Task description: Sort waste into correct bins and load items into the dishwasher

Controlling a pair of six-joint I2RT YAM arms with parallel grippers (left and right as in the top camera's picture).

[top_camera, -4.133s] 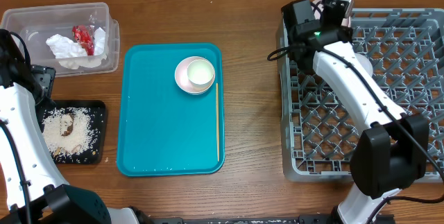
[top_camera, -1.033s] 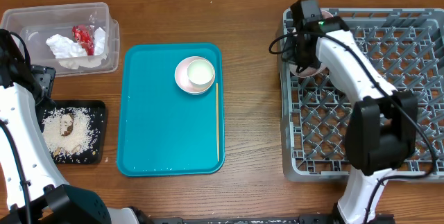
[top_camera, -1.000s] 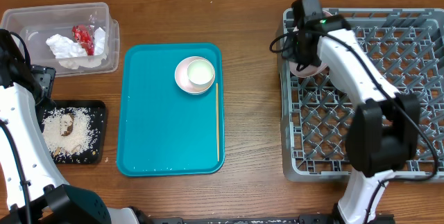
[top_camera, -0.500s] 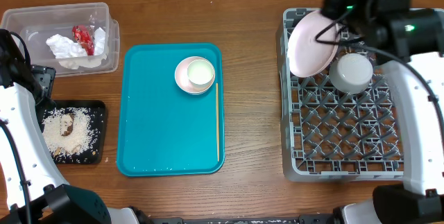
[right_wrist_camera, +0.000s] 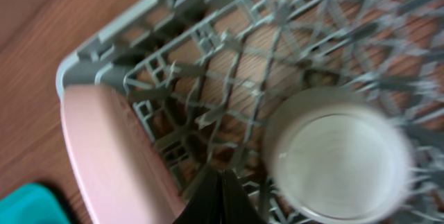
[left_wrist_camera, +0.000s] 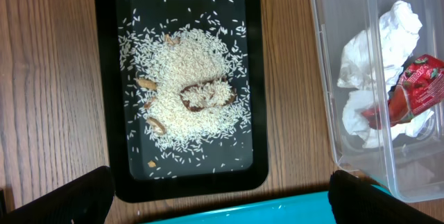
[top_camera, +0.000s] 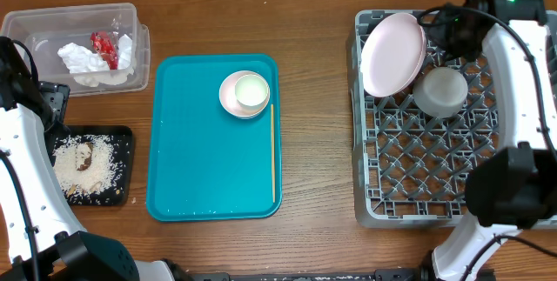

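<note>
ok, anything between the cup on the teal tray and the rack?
A thin wooden stick and the tray's edge, then only bare table up to the rack. The plate and bowl fill the rack's far left corner; the near rows are free.

A brown wooden table (top_camera: 318,142) carries four things. A teal tray (top_camera: 204,163) lies near the centre, a little toward 9 o'clock. A clear plastic tub (top_camera: 43,36) sits at 10 o'clock. A smaller black tray (top_camera: 127,163) lies at 9 o'clock, just beside the teal tray. A grey dish rack (top_camera: 418,218) fills the 3 o'clock side, well apart from the teal tray
</note>
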